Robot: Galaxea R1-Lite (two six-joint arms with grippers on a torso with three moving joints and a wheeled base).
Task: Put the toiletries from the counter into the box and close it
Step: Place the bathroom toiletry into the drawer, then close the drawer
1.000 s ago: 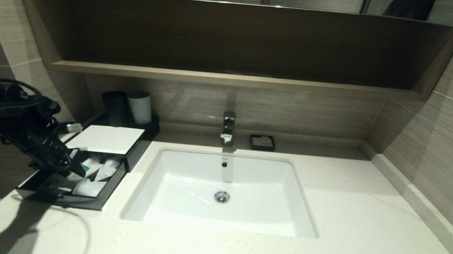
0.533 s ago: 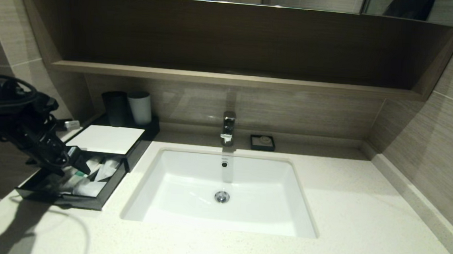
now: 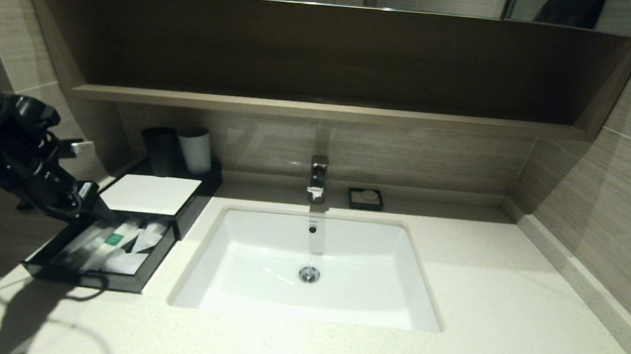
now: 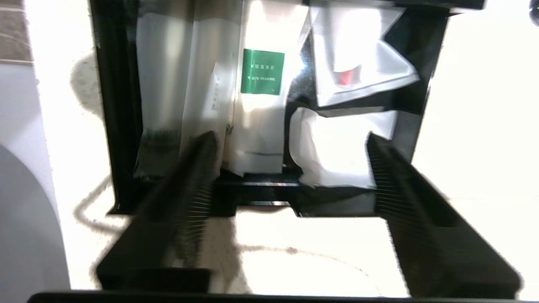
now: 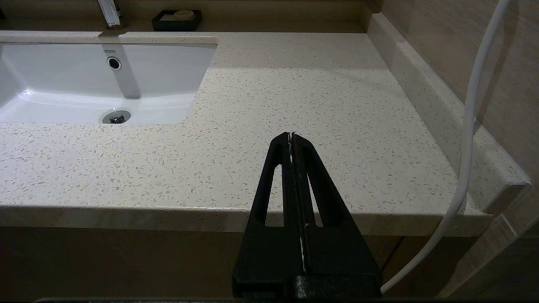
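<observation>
The left gripper (image 4: 290, 176) is hanging over the box's (image 3: 136, 284) pulled-out drawer (image 3: 43, 258) with its jaws spread wide and holding nothing. The wrapped toiletries (image 4: 259, 105) are lying inside the drawer just beyond the fingertips, the green-labelled one to the right of two others. The box is sitting on the worktop (image 3: 451, 297) left of the sink (image 3: 309, 265). The right gripper (image 5: 291, 136), jaws pressed together, is hanging at the worktop's front edge, right of the sink.

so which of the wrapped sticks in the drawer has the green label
The rightmost stick of the three lying side by side in the drawer; its green label band sets it apart from the two plain-wrapped ones beside it.
</observation>
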